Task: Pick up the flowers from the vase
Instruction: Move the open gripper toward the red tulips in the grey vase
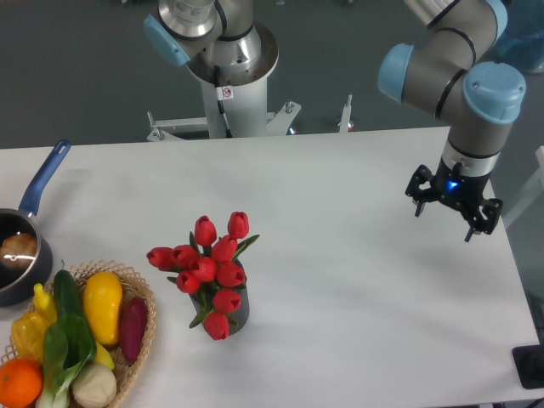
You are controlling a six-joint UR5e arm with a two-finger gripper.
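I see red tulips (208, 270) with green leaves in a dark grey vase (239, 313) on my white tabletop (357, 280).

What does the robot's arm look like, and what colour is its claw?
The arm is made of silver-grey metal tubes with round light-blue caps on the joints. Its small claw is black, with thin pointed prongs and a little blue light glowing on top.

Blue-handled saucepan (19, 246) and wicker vegetable basket (140, 331) at the white table's (357, 280) left edge.
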